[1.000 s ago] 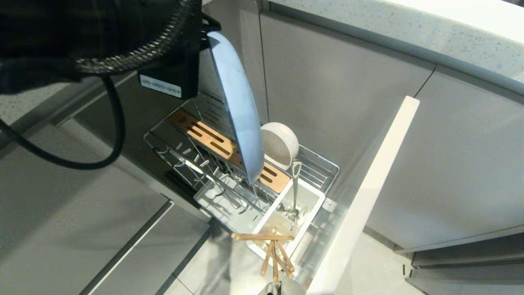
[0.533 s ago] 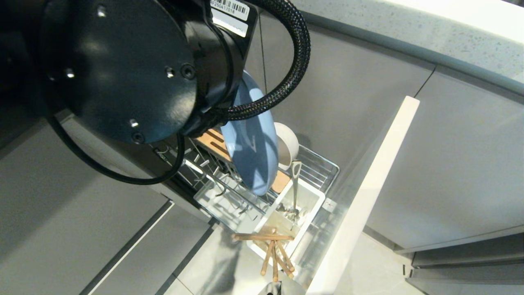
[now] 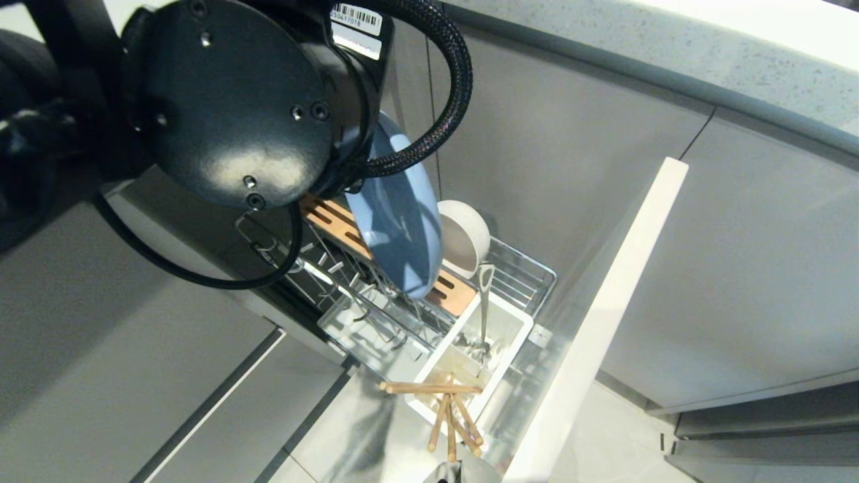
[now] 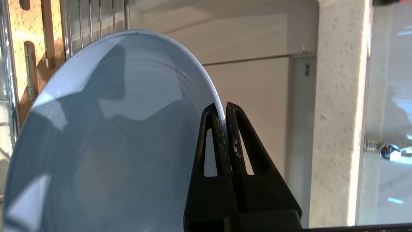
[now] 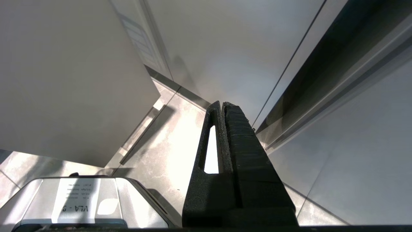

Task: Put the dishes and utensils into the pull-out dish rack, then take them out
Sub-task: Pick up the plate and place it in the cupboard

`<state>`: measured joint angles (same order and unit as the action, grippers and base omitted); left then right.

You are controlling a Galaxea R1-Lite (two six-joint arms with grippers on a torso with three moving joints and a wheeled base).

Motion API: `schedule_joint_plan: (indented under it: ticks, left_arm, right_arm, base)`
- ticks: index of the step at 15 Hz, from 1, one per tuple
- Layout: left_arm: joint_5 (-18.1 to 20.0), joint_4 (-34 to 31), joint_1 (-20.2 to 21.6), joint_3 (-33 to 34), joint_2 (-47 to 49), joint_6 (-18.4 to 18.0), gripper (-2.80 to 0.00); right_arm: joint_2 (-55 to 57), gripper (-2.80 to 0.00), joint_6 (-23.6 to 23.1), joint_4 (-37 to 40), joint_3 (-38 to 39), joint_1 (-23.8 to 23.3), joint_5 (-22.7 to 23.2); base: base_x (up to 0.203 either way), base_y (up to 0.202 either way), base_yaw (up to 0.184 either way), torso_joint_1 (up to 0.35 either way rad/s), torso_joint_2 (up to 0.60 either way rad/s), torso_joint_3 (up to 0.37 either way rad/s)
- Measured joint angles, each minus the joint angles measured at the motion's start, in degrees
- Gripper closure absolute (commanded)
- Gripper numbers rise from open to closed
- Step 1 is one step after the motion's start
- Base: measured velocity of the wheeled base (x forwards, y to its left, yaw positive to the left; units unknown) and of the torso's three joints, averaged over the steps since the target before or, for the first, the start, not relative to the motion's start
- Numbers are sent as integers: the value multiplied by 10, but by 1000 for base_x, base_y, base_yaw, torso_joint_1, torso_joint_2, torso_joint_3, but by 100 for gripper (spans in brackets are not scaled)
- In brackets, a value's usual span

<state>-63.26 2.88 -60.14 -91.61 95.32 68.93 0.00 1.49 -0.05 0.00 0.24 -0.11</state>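
My left gripper (image 4: 224, 111) is shut on the rim of the light-blue plate (image 4: 106, 129). In the head view the plate (image 3: 399, 228) hangs tilted on edge over the pull-out dish rack (image 3: 530, 268), its lower edge by the slotted wooden strip (image 3: 335, 221); I cannot tell whether it touches. My left arm's wrist (image 3: 235, 107) hides the fingers there. The cream-white bowl (image 3: 463, 238) stands just behind the plate. A silver utensil (image 3: 484, 302) stands in the white caddy (image 3: 517, 329), with the chopsticks (image 3: 449, 409) at its near end. My right gripper (image 5: 222, 106) is shut and empty, parked low over the floor.
The rack's pale front panel (image 3: 604, 322) juts out to the right of the basket. Grey cabinet fronts (image 3: 570, 134) rise behind it under a speckled countertop (image 3: 671, 54). The arm's black cable (image 3: 456, 80) loops above the plate. My own base (image 5: 80, 203) lies under the right gripper.
My left arm has come further into the head view with the plate. The plate has turned from edge-on to showing its face, its lower edge staying near the wooden strip.
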Motion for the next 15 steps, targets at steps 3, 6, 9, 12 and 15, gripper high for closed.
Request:
schedule_joint_plan:
  ticks: [3, 6, 9, 12, 15]
  left_arm:
    - [0, 27, 6, 23, 1, 2, 0]
    - [-5, 78, 9, 57, 1, -1, 0]
    - [-30, 86, -5, 74, 1, -2, 0]
    - [-47, 87, -32, 76, 0, -3, 0]
    - [-62, 88, -41, 72, -1, -10, 0]
  right_arm:
    - [0, 0, 0, 0, 0, 0, 0]
    - [0, 0, 0, 0, 0, 0, 0]
    - [0, 0, 0, 0, 0, 0, 0]
    - [0, 0, 0, 0, 0, 0, 0]
    - [0, 0, 0, 0, 0, 0, 0]
  base:
    - [0, 0, 0, 0, 0, 0]
    - [0, 0, 0, 0, 0, 0]
    - [0, 0, 0, 0, 0, 0]
    - [0, 0, 0, 0, 0, 0]
    - [0, 0, 0, 0, 0, 0]
